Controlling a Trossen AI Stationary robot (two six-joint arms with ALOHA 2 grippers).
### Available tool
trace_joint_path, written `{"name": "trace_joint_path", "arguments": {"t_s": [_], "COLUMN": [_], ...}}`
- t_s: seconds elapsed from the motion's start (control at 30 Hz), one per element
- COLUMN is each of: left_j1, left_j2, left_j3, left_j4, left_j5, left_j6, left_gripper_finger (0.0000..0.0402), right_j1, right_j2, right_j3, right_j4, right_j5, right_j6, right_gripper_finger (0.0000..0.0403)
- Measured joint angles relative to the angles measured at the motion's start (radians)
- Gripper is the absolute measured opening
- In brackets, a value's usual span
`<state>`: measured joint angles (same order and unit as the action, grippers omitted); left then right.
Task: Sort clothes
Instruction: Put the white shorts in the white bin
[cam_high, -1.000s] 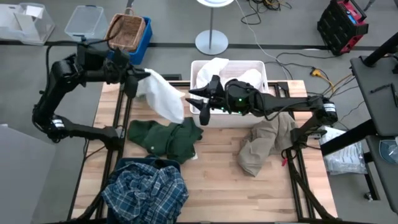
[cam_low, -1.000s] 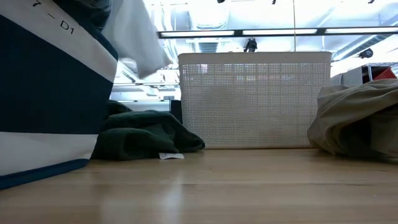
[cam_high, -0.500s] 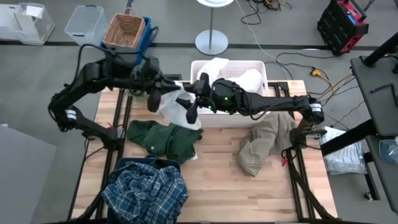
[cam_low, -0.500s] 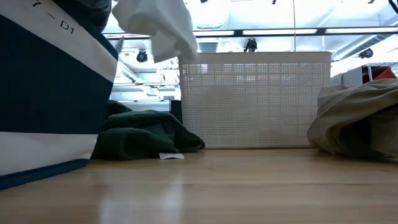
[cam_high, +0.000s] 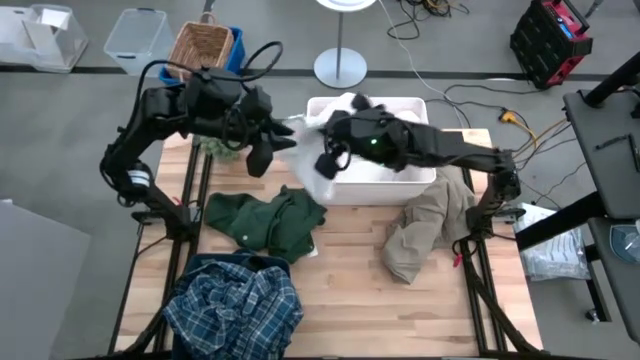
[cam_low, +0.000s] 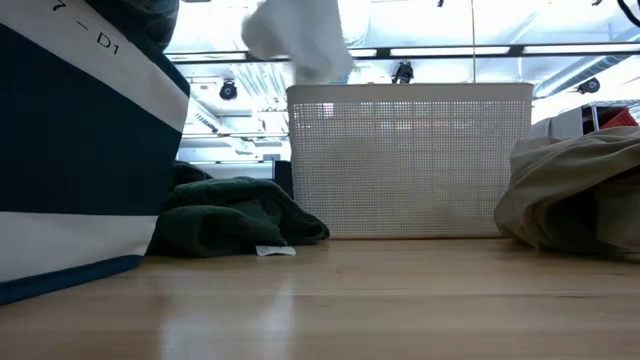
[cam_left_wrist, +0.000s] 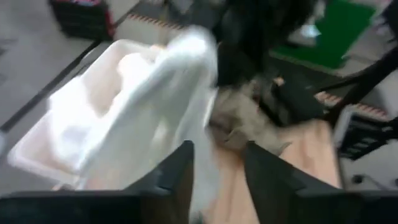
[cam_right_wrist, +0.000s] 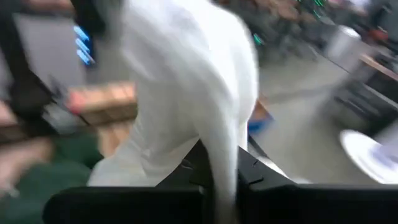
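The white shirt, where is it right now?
In the high view, the white shirt hangs at the white bin's left edge, between the left gripper and right gripper.

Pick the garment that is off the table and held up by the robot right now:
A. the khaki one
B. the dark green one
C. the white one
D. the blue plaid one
C: the white garment hangs in the air at the bin's left edge, with the right gripper shut on it.

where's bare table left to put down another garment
Bare wood runs along the middle of the table, between the green garment and plaid shirt on one side and the tan garment on the other, down to the near edge. It is crowded at the far end, where the bin stands and both arms carry the white garment.
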<state>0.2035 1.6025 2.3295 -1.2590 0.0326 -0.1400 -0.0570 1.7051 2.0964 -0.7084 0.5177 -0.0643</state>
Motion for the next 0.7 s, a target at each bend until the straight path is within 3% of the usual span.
{"name": "trace_joint_path", "arguments": {"t_s": [0.13,0.27,0.37,0.47,0.6,0.7], "left_j1": [0.012,0.027,0.026,0.026,0.027,0.027], "left_j2": [-0.016,-0.026,-0.023,-0.019,-0.018,-0.018], "left_j3": [-0.02,-0.055,-0.056,-0.058,-0.06,-0.06], "left_j4": [-0.048,-0.073,-0.099,-0.142,-0.23,-0.31], "left_j5": [-0.067,-0.08,-0.094,-0.137,-0.221,-0.279], "left_j6": [-0.001,-0.004,-0.005,-0.025,-0.064,-0.076], "left_gripper_finger": [0.0173,0.0217,0.0237,0.0244,0.0244,0.0243], "right_j1": [-0.003,-0.017,-0.068,-0.146,-0.274,-0.355], "right_j2": [-0.025,-0.047,-0.052,-0.052,-0.052,-0.051], "right_j3": [0.073,0.09,0.084,0.059,-0.004,-0.053], "right_j4": [-0.274,-0.572,-0.735,-0.775,-0.671,-0.583], "right_j5": [0.118,0.311,0.328,0.176,-0.134,-0.307], "right_j6": [0.037,0.12,0.207,0.277,0.349,0.38], "right_gripper_finger": [0.001,0.0009,0.0009,0.0009,0.0016,0.004]}}
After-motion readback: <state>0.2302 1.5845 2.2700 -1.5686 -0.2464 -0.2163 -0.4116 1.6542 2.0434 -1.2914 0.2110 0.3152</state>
